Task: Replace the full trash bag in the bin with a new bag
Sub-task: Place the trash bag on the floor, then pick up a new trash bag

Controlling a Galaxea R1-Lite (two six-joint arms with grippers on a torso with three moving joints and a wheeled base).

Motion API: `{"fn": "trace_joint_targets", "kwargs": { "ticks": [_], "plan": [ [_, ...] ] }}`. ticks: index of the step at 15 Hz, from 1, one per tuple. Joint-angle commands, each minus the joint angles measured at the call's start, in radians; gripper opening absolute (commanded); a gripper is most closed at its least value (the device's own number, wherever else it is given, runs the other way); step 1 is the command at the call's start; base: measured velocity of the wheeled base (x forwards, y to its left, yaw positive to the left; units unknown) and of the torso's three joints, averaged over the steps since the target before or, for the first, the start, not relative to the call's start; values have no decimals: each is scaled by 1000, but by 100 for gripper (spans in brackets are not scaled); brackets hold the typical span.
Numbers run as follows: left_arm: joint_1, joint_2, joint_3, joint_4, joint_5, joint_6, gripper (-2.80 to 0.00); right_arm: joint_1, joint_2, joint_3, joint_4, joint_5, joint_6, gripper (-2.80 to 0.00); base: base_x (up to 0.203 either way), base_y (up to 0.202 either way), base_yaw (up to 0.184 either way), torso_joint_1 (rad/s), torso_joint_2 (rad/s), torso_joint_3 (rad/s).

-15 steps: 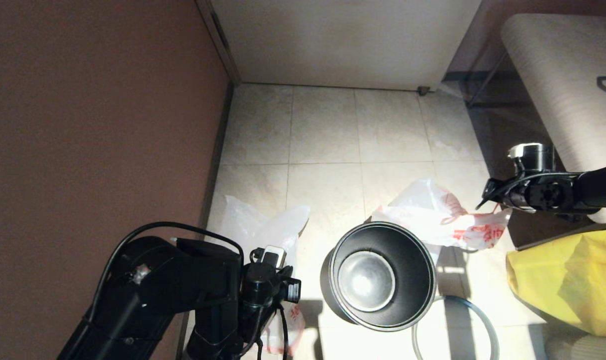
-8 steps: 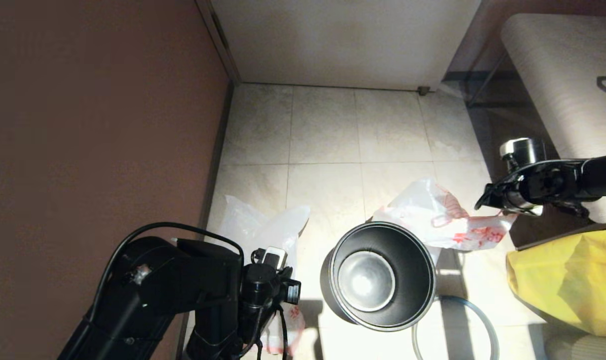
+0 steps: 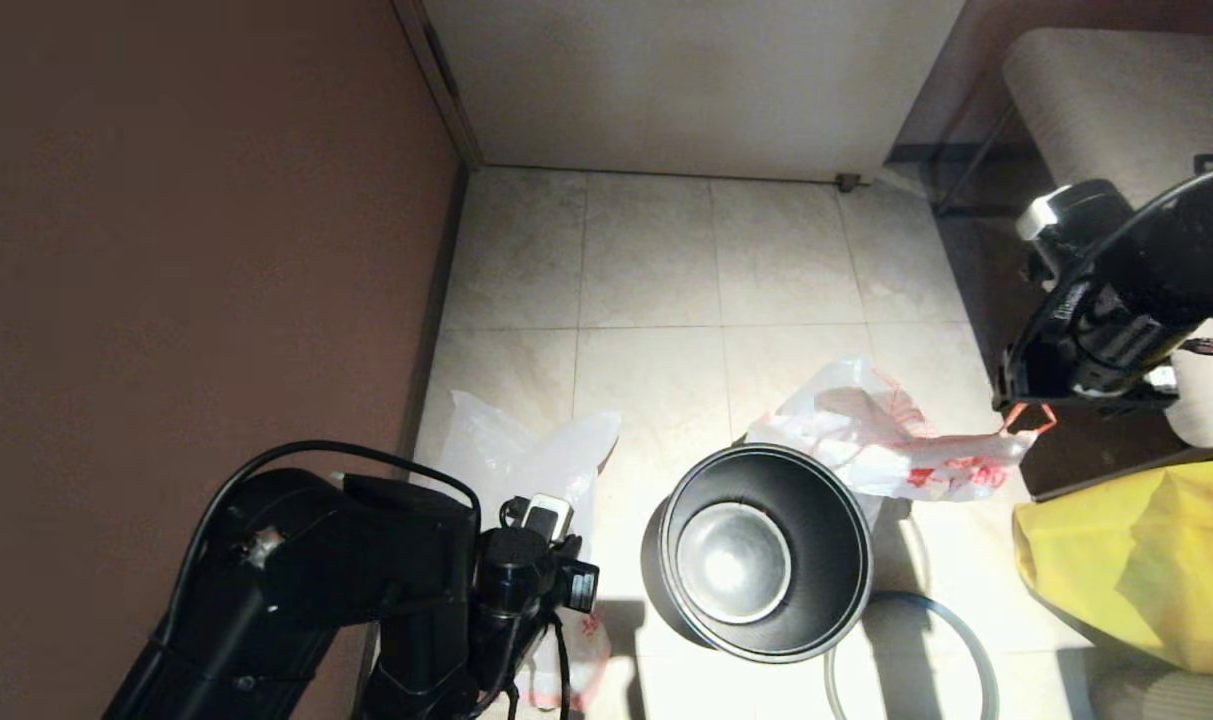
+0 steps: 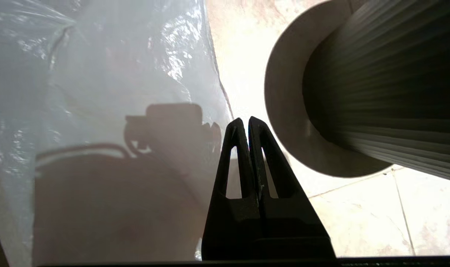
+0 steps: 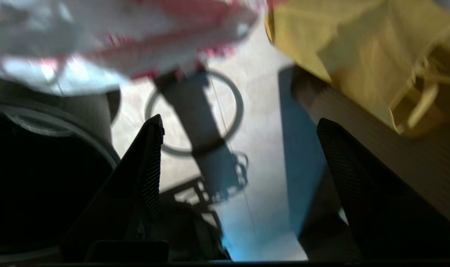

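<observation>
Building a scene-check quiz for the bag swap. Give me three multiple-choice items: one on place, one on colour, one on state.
1. Where is the grey hoop?
A. On the bin's rim
B. On the floor beside the bin
C. In the right hand

2. What colour is the big bag at the far right?
A. Blue
B. Black
C. Yellow

3. What state is the bin in?
A. Upright, no bag inside
B. Lined with a bag
C. Tipped over

Key: 1 B, the hoop lies flat on the tiles next to the bin. 2 C, it is plainly yellow. 3 A, its bare bottom shows.
</observation>
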Motion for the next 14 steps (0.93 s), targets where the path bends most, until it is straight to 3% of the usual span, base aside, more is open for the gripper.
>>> {"fn": "trace_joint_targets", "kwargs": {
  "ticks": [1,3,6,11,14],
  "plan": [
    [15,-65,38,-8,10,5,-280,14,-65,2,60,-1,14,-280,0,0,0,0,0,0],
    [34,-146,67,-8,54,42,-280,22,-102,25,74,2,68,-280,0,0,0,0,0,0],
    [64,-327,107,29,98,104,-280,30,-201,87,144,-3,85,-280,0,0,0,0,0,0],
    [92,-599,78,322,273,134,-280,41,-438,124,171,-79,118,-280,0,0,0,0,0,0],
    [97,-735,54,524,358,135,-280,73,-576,143,267,-85,112,-280,0,0,0,0,0,0]
  ]
}}
